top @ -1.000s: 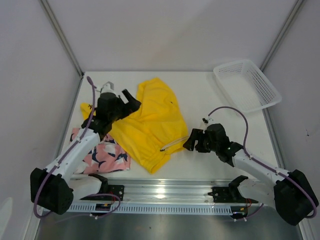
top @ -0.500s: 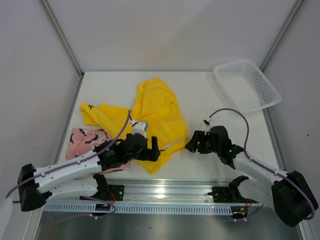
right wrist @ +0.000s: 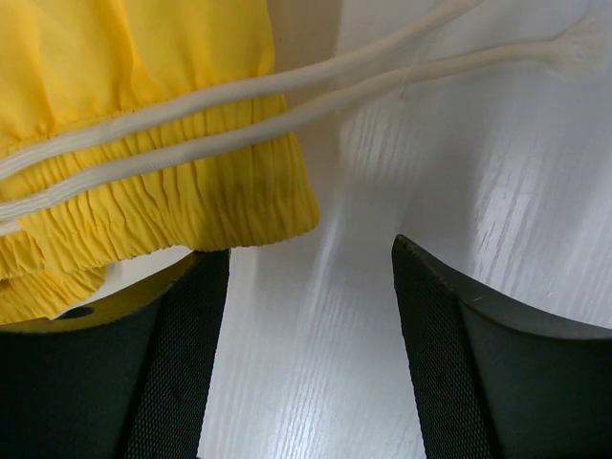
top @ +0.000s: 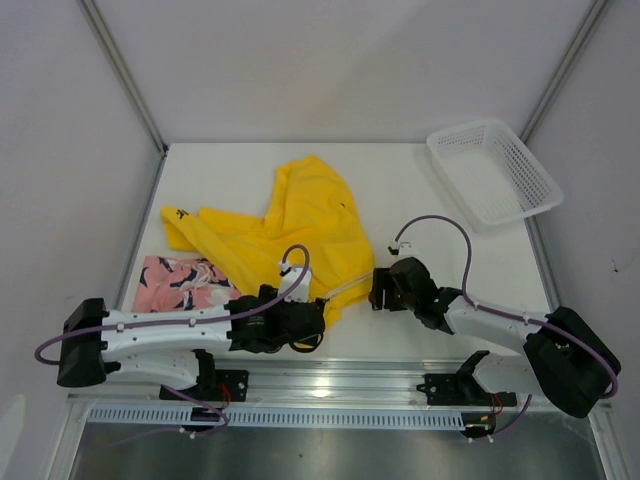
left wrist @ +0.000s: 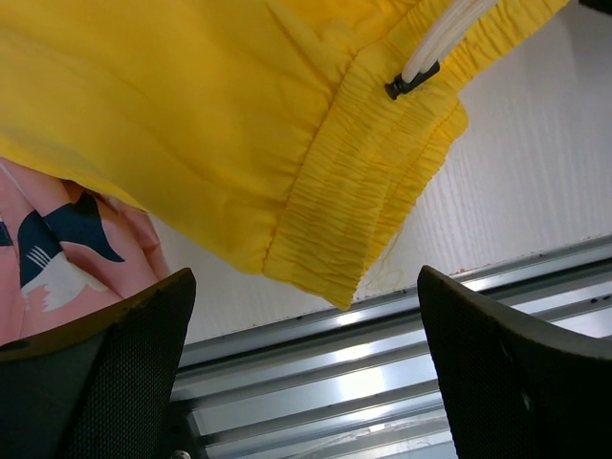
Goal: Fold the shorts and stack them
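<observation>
Item 1, plain bright yellow fabric shorts (top: 300,235): I see them lying crumpled across the middle of the white tabletop (top: 420,200). One leg reaches out to the left, and the gathered elastic waistband lies at the near side. A small dark logo shows near the left tip.

Item 2, pink fabric shorts with navy-and-white leafy print (top: 180,283): they lie flat at the near left, with their right edge tucked under the yellow pair.

Item 3, white cord drawstring (right wrist: 316,96): two strands trail from the yellow waistband onto bare tabletop.

Item 4, left hand (left wrist: 306,287): released, with fingers spread wide. It is raised above the near corner of the yellow waistband, near the metal rail (left wrist: 382,363) along the tabletop's near edge. I see it grasping nothing.

Item 5, right hand (right wrist: 308,253): its fingers stand apart at the right end of the waistband, with only bare tabletop between them. The yellow hem lies just beside one finger, and I cannot tell whether they touch.

Item 6, white plastic mesh basket (top: 463,130): it sits in the far right corner, well apart from both pairs.
</observation>
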